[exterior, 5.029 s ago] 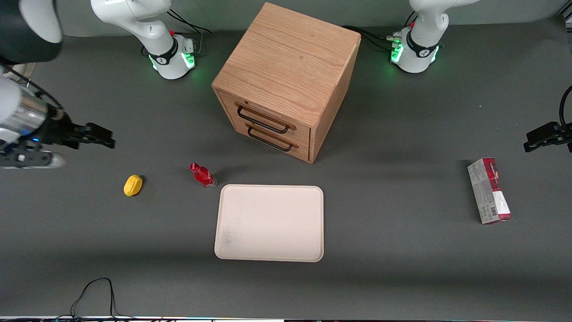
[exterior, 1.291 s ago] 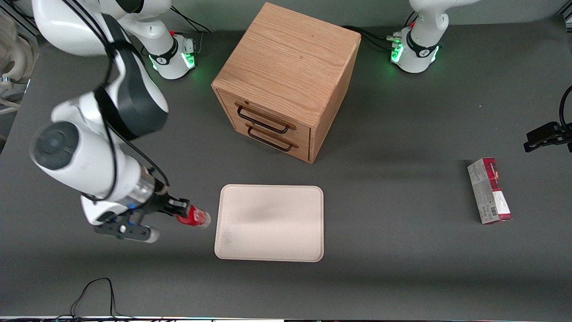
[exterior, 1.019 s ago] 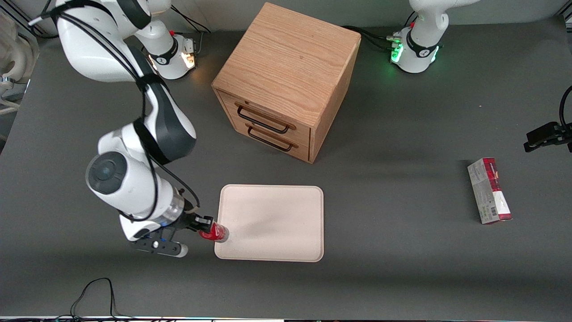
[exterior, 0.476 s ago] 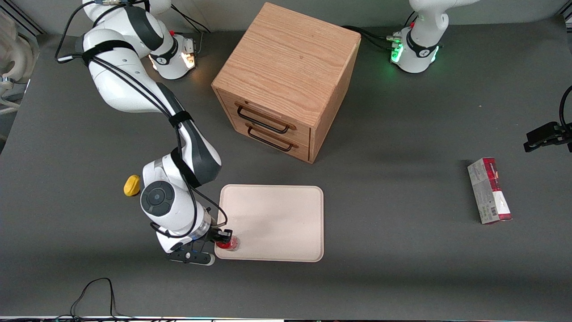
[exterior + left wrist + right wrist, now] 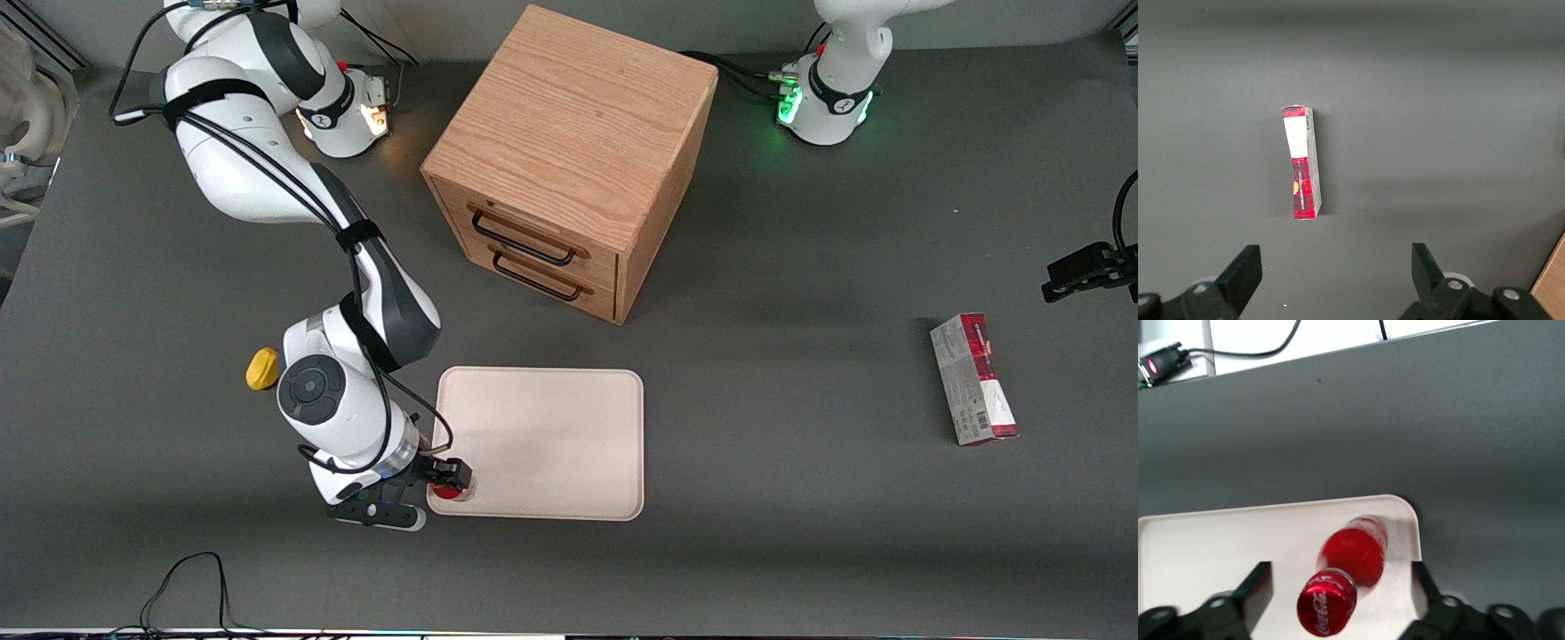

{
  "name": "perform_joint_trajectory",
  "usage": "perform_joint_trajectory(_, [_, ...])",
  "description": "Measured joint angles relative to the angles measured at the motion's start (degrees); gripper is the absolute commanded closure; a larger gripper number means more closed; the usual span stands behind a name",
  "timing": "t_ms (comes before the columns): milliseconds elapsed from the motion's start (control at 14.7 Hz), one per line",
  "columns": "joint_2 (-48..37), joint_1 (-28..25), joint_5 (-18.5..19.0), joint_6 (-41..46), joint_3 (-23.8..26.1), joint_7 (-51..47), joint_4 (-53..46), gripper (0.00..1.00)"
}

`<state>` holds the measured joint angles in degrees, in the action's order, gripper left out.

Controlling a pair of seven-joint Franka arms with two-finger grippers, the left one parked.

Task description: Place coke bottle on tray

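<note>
The coke bottle [image 5: 447,488], small and red with a red cap, stands upright on the tray [image 5: 551,427], in the tray's corner nearest the front camera at the working arm's end. The tray is flat, pale beige and rectangular. My right gripper [image 5: 449,478] is just above the bottle, pointing down. In the right wrist view the bottle [image 5: 1355,560] stands on the tray [image 5: 1218,540] between the open fingers [image 5: 1257,587] of the gripper [image 5: 1341,587], with a gap on each side. The gripper holds nothing.
A yellow lemon-like lump [image 5: 262,368] lies beside my arm's wrist. The wooden two-drawer cabinet [image 5: 569,160] stands farther from the camera than the tray. A red-and-grey carton [image 5: 973,378] lies toward the parked arm's end, also in the left wrist view [image 5: 1302,163].
The gripper picked the bottle up off the table, carried it to the tray's near corner and set it upright there. Since about three seconds ago the fingers have opened off it.
</note>
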<state>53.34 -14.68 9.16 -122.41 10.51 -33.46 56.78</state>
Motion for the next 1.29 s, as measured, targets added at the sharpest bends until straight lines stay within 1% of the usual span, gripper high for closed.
perform_joint_trajectory(136, [-0.95,0.03,0.11,1.59,-0.08,-0.06,-0.71,0.0])
perform_joint_trajectory(340, [-6.23,0.97,0.14,12.78,-0.37,2.57,-1.47,0.0])
perform_joint_trajectory(408, [-8.78,1.7,-0.13,16.71,-0.41,4.27,-1.23,0.0])
perform_joint_trajectory(544, [-14.73,3.24,-1.36,21.7,-1.37,8.0,1.2,0.0])
perform_joint_trajectory(680, [-21.88,3.95,-4.09,23.87,-4.86,12.71,7.37,0.0])
perform_joint_trajectory(883, [-33.52,4.25,-7.65,24.91,-11.11,18.66,18.91,0.0])
perform_joint_trajectory(1155, [-46.6,4.52,-10.53,29.68,-17.71,24.42,29.44,0.0])
perform_joint_trajectory(1291, [-51.07,4.55,-11.76,30.33,-19.63,25.21,33.32,0.0])
